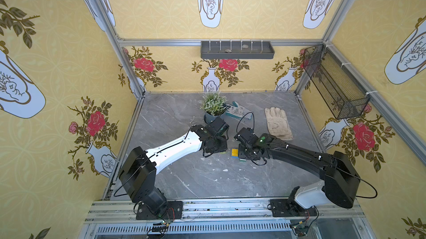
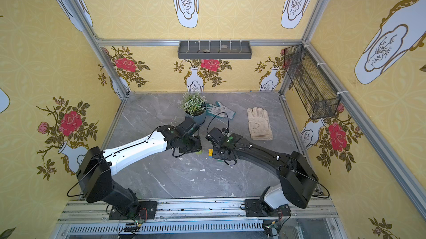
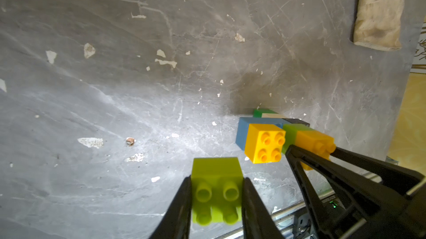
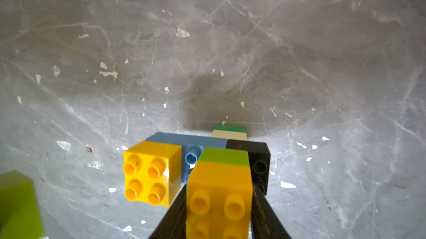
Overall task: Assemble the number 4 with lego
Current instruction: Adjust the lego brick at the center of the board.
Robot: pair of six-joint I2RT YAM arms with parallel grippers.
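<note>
Lime brick (image 3: 216, 168) sits pinched in my left gripper (image 3: 217, 181), while the right gripper (image 4: 219, 188) flanks the yellow prong (image 4: 219, 175) (I can't tell if it's squeezing), stem (image 4: 230, 134) half hidden.

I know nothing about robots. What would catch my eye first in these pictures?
The bright toy bricks come first: a multicoloured brick figure sits at mid-table, and the left end effector grips a loose lime brick beside it. The right end effector has its fingers on either side of the figure's yellow-topped prong. All around is loud yellow wallpaper with roses and vases.
</note>
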